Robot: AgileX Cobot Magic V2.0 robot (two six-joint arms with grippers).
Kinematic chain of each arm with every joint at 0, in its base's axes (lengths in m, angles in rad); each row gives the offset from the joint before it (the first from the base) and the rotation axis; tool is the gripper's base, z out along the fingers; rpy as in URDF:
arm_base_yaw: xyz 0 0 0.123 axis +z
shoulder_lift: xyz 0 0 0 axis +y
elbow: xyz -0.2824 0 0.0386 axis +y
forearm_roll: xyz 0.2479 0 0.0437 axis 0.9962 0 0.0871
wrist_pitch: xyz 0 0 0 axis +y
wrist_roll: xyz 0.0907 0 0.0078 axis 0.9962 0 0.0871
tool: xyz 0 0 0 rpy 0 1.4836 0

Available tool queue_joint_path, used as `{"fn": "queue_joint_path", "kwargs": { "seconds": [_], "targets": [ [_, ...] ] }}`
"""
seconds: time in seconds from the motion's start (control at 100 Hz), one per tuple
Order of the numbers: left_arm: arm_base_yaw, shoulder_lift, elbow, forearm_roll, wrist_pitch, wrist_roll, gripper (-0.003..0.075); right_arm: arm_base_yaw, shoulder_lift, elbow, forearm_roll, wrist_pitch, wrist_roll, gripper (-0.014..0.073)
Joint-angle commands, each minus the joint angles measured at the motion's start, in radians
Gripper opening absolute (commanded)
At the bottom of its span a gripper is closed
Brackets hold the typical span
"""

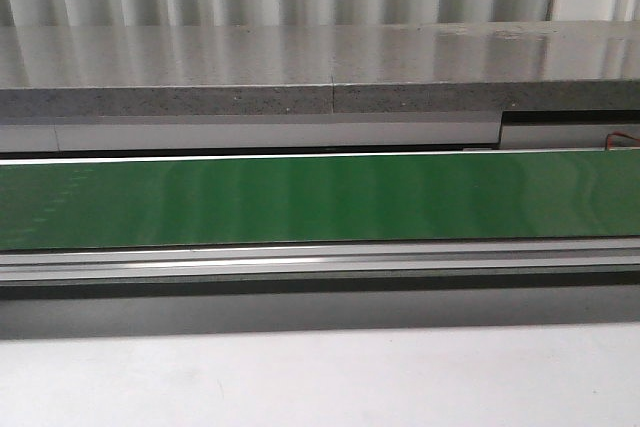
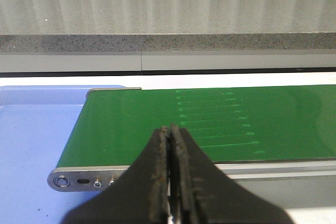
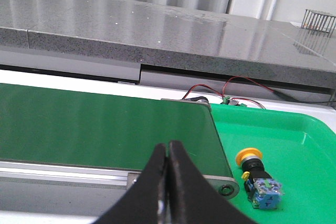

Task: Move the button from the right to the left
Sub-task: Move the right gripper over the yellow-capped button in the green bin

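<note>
Green conveyor belt (image 1: 320,197) below grey stone ledge (image 1: 300,72), button (image 3: 257,178) lying in green tray (image 3: 304,145), both end effectors (image 2: 172,129) (image 3: 167,148) pressed together

The front view looks forward and slightly down, close over the green belt (image 1: 320,197) and grey ledge (image 1: 250,67). The left wrist view faces the belt's left end (image 2: 210,124) beside a blue tray (image 2: 31,140); the right wrist view faces its right end (image 3: 105,129) beside a green tray (image 3: 304,145). All three share belt and ledge.
</note>
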Motion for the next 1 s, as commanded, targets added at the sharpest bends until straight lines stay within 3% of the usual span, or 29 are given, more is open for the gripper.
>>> {"fn": "queue_joint_path", "kwargs": {
  "seconds": [0.0, 0.62, 0.86, 0.99],
  "targets": [
    [0.0, -0.03, 0.039, -0.002, -0.082, -0.003, -0.002, -0.006, -0.021, -0.022, -0.009, -0.074, 0.002, -0.0066],
    [0.0, -0.03, 0.039, -0.002, -0.082, -0.003, -0.002, -0.006, -0.021, -0.024, -0.013, -0.074, 0.002, -0.0066],
    [0.0, -0.03, 0.039, -0.002, -0.082, -0.003, -0.002, -0.006, -0.004, -0.134, -0.224, -0.038, 0.002, -0.0066],
    [0.0, -0.03, 0.039, -0.002, -0.082, -0.003, -0.002, -0.006, 0.071, -0.242, -0.243, -0.028, 0.002, -0.0066]
  ]
}}
